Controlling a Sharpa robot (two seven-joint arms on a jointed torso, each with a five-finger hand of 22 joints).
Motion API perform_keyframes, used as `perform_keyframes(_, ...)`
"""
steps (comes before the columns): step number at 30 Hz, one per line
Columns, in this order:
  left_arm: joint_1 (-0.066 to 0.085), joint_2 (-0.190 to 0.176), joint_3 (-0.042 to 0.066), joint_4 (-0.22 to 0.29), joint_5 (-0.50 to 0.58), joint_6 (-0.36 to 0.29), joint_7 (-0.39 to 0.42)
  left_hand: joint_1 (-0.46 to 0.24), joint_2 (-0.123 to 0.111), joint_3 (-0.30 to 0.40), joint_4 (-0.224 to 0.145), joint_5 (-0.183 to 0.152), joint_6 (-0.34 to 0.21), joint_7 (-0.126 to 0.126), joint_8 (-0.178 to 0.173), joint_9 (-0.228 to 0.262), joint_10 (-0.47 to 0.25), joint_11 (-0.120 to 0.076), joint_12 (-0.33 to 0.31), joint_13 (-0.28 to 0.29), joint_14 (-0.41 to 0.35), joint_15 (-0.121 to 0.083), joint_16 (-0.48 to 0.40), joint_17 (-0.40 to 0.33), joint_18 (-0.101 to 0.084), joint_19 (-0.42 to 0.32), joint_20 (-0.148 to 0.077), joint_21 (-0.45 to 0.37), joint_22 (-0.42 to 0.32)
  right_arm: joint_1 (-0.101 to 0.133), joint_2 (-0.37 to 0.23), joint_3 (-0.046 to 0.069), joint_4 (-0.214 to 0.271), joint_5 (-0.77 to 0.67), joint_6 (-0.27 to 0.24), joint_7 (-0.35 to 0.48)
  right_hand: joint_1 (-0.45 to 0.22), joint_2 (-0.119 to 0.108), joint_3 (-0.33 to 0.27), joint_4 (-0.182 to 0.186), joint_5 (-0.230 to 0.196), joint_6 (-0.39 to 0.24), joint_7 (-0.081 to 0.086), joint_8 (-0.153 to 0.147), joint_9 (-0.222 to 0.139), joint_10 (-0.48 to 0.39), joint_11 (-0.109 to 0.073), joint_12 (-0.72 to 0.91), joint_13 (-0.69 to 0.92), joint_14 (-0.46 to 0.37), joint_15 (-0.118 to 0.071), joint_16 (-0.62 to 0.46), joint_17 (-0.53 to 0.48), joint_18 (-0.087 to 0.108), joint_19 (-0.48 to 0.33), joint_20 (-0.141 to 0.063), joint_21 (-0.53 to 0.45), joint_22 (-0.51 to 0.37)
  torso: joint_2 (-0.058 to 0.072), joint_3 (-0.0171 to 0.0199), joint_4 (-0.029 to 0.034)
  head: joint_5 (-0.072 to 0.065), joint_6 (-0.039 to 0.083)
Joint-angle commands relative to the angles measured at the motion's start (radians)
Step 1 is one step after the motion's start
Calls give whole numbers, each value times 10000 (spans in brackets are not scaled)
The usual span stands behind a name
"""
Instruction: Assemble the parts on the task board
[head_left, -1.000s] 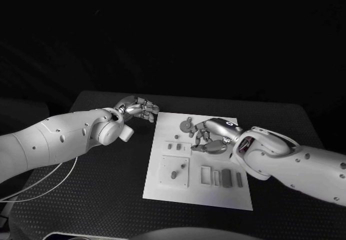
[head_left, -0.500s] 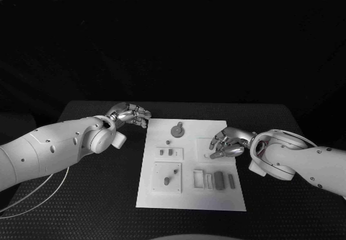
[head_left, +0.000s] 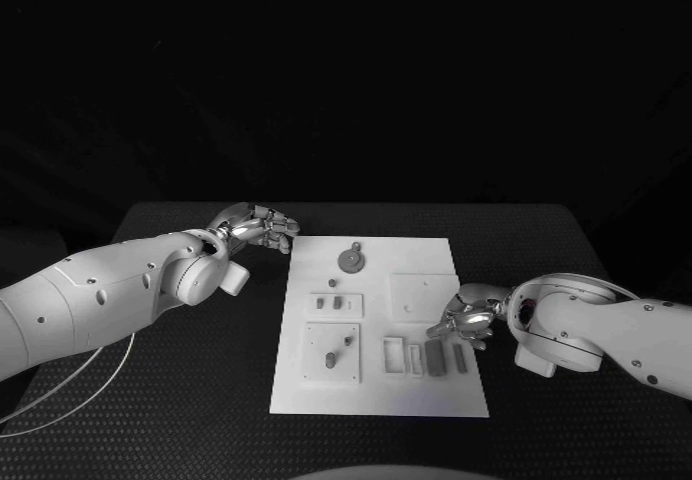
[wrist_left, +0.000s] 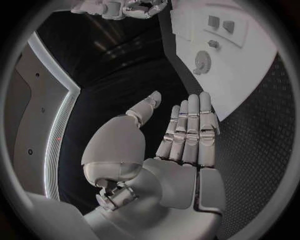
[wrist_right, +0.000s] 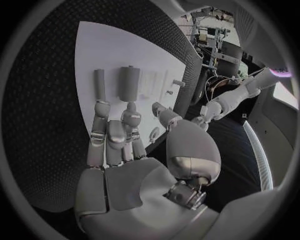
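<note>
The white task board (head_left: 378, 398) lies in the middle of the table. On it are a round grey part (head_left: 352, 260) at the far end, two small parts (head_left: 332, 300) in a recessed plate, a peg plate (head_left: 336, 352) and several grey bars (head_left: 437, 357) near the front right. My right hand (head_left: 469, 318) hovers at the board's right edge just beyond the bars, fingers apart, holding nothing. The right wrist view shows its fingertips (wrist_right: 130, 119) close to two bars (wrist_right: 129, 83). My left hand (head_left: 260, 228) hangs off the board's far left corner, fingers straight, empty (wrist_left: 187, 135).
Black textured table (head_left: 173, 400) surrounds the board on every side. A pale cable (head_left: 87, 385) loops below my left arm at the near left. The left wrist view shows the board (wrist_left: 247, 67) with the round part (wrist_left: 202, 61) ahead of the fingers.
My right hand has drawn back from the board's middle to its right edge, nearer the bars. The left hand has barely moved. The camera itself shifted early on.
</note>
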Motion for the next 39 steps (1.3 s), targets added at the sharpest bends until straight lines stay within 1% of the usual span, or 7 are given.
perform_keyframes(1,9,-3,5,46,72,94,122,-100,-7,-4,71,-23,-25,-9,54,-7,24,12,48,-13,9,37,-36,16,106,58,9,-33,16,-5,-22,-9,-22,-257,496,-632,-689,-57,86,177,46,-17,68,-59,315,-611,-68,730,601,118,-136,110,410,-78,52,-149,54,210,10,-29,26,-33,-34)
perform_keyframes(9,9,-35,4,76,73,124,111,-107,-8,-8,75,-23,-25,-9,56,-8,25,12,47,-15,9,37,-41,21,105,57,10,-36,16,-10,-47,-59,14,-738,944,-694,-989,-119,175,214,43,29,55,-129,408,-597,-82,768,579,196,-149,105,550,-78,69,-170,70,210,11,-32,14,-13,-107)
perform_keyframes(19,10,-44,4,117,73,156,93,-123,-9,-15,85,-24,-26,-9,56,-9,24,13,45,-18,9,39,-50,28,104,55,11,-39,17,-80,45,-231,89,-832,1099,-697,-1265,-484,402,292,50,46,52,-258,501,-601,-83,793,543,202,-153,76,604,-78,71,-193,87,210,13,-21,-2,5,-204)
perform_keyframes(23,10,-44,4,122,73,175,88,-132,-11,-20,92,-24,-28,-9,56,-11,22,14,43,-20,8,40,-54,31,103,54,12,-41,18,-133,161,-263,17,-1009,1061,-691,-1364,-686,580,401,49,2,78,-367,512,-634,-61,780,516,141,-133,43,537,-78,53,-191,88,209,12,-22,6,0,-216)
perform_keyframes(27,10,-54,4,130,73,190,83,-137,-11,-21,95,-23,-31,-8,55,-12,21,14,42,-21,7,40,-57,34,103,53,12,-43,18,-234,323,-270,-95,-983,1079,-695,-1380,-772,686,443,44,-42,100,-444,511,-651,-41,777,501,110,-115,26,513,-78,46,-187,96,212,13,-21,9,-10,-249)
perform_keyframes(34,10,-69,4,153,73,204,78,-145,-10,-24,101,-23,-34,-7,55,-14,18,16,40,-24,7,41,-64,39,103,51,12,-46,19,-424,610,-274,-282,-1036,1024,-682,-1327,-740,752,388,35,-62,118,-503,511,-661,-23,784,493,87,-97,18,496,-78,38,-185,112,218,15,-22,15,-17,-298)
perform_keyframes(39,10,-76,4,162,73,204,75,-148,-8,-25,105,-23,-36,-7,55,-15,18,16,39,-25,7,41,-67,42,103,51,12,-47,19,-511,762,-286,-396,-1088,945,-684,-1279,-503,693,117,19,-42,139,-580,529,-682,-5,800,477,65,-74,4,505,-78,1,-162,147,224,10,-27,9,-15,-332)
